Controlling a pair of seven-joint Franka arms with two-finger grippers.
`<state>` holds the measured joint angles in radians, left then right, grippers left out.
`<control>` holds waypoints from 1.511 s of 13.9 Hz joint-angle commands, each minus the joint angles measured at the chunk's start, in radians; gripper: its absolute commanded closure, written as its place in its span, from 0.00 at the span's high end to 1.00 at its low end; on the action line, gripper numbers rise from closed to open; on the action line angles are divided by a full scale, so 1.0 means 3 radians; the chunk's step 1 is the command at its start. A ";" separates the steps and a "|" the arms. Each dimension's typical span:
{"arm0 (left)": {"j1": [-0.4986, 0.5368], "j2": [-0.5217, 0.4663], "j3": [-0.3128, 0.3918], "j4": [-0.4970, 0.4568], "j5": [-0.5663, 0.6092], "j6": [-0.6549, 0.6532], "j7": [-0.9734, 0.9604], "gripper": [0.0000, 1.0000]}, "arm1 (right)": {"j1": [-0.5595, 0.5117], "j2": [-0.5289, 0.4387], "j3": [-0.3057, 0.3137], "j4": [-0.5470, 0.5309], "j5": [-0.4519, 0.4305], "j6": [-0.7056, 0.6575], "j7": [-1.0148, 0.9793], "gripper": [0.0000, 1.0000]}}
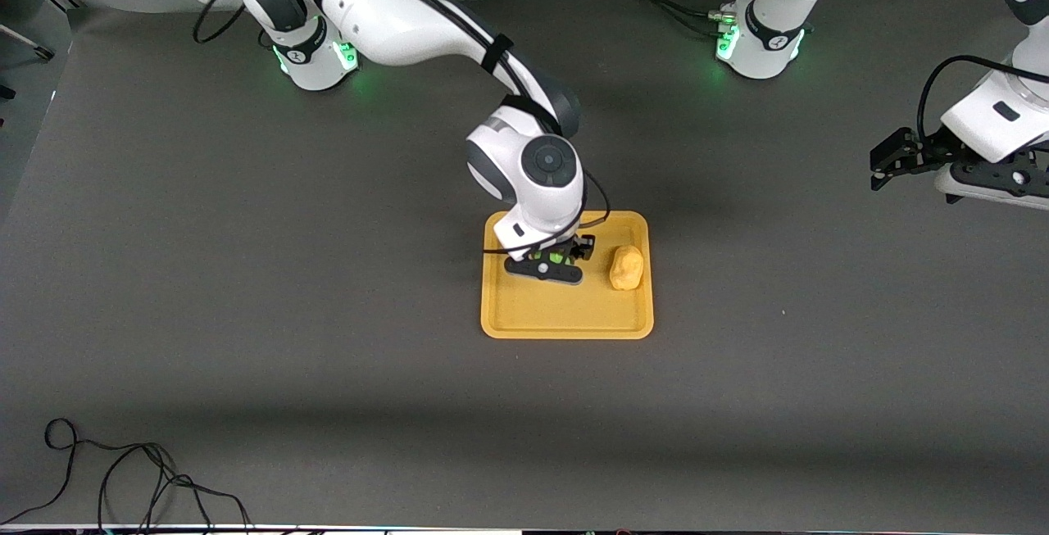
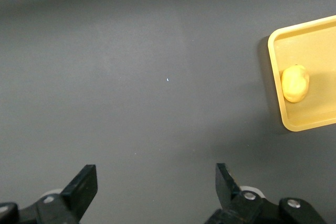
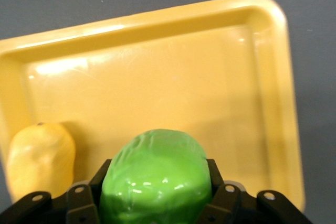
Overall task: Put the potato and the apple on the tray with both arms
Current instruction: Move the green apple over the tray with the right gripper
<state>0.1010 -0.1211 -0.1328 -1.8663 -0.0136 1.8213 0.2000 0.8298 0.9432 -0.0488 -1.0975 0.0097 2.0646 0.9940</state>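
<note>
The yellow-orange tray (image 1: pixel 565 318) lies at the table's middle. The potato (image 1: pixel 626 267) rests on it, at the edge toward the left arm's end; it also shows in the left wrist view (image 2: pixel 295 83) and the right wrist view (image 3: pixel 41 160). My right gripper (image 1: pixel 551 263) is low over the tray (image 3: pixel 157 66), shut on the green apple (image 3: pixel 156 179), which is mostly hidden under the wrist in the front view (image 1: pixel 558 257). My left gripper (image 1: pixel 883 168) waits open and empty over bare table at the left arm's end, its fingers (image 2: pixel 83 188) spread wide.
Black cables (image 1: pixel 123 478) lie on the table near the front camera at the right arm's end. The two arm bases (image 1: pixel 315 60) stand along the table's edge farthest from the front camera. The grey mat (image 1: pixel 246 273) spreads around the tray.
</note>
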 commanded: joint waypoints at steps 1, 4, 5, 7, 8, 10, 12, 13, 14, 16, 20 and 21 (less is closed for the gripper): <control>0.0031 0.0081 -0.0023 0.0243 -0.0011 -0.0246 0.0069 1.00 | 0.0046 0.0235 -0.0021 0.0171 -0.0109 0.0153 0.0072 0.50; 0.0031 0.0158 -0.0023 0.0519 -0.0021 -0.0651 0.0085 1.00 | 0.0046 0.0328 -0.0022 0.0166 -0.0119 0.0292 0.0082 0.51; 0.0057 0.0148 -0.0008 0.0611 -0.0057 -0.0686 0.0090 1.00 | 0.0046 0.0363 -0.0016 0.0166 -0.0119 0.0317 0.0107 0.51; 0.0057 0.0158 0.0008 0.0729 -0.0052 -0.0748 0.0055 1.00 | 0.0052 0.0399 -0.0022 0.0166 -0.0124 0.0419 0.0168 0.53; 0.0052 0.0179 0.0008 0.0724 -0.0042 -0.0748 0.0064 1.00 | 0.0046 0.0399 -0.0016 0.0151 -0.0125 0.0435 0.0174 0.81; 0.0067 0.0209 0.0008 0.0709 -0.0052 -0.0753 0.0090 1.00 | 0.0041 0.0364 -0.0021 0.0125 -0.0125 0.0435 0.0169 1.00; 0.0052 0.0209 0.0008 0.0709 -0.0047 -0.0738 0.0080 1.00 | 0.0026 0.0201 -0.0027 0.0146 -0.0109 0.0343 0.0164 1.00; 0.0052 0.0204 0.0003 0.0704 -0.0047 -0.0758 0.0075 1.00 | 0.0011 0.0094 -0.0027 0.0156 -0.0109 0.0201 0.0159 1.00; 0.0047 0.0179 -0.0002 0.0668 -0.0042 -0.0794 0.0065 1.00 | 0.0001 -0.0044 -0.0037 0.0191 -0.0109 -0.0028 0.0153 1.00; 0.0047 0.0163 -0.0002 0.0607 -0.0011 -0.0799 0.0044 1.00 | -0.0025 -0.0361 -0.0052 0.0207 -0.0104 -0.0376 0.0128 1.00; 0.0062 0.0184 -0.0002 0.0601 0.0025 -0.0763 0.0034 1.00 | -0.0306 -0.0985 -0.0037 0.0192 -0.0089 -0.1005 -0.0014 1.00; 0.0067 0.0184 -0.0002 0.0607 0.0025 -0.0763 0.0034 1.00 | -0.0372 -0.1153 -0.0037 0.0136 -0.0084 -0.1113 -0.0263 1.00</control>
<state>0.1136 -0.0611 -0.1300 -1.6828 -0.0140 1.5985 0.2070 0.7572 0.6940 -0.0682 -0.9984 -0.0063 1.7812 0.9904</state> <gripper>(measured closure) 0.000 0.000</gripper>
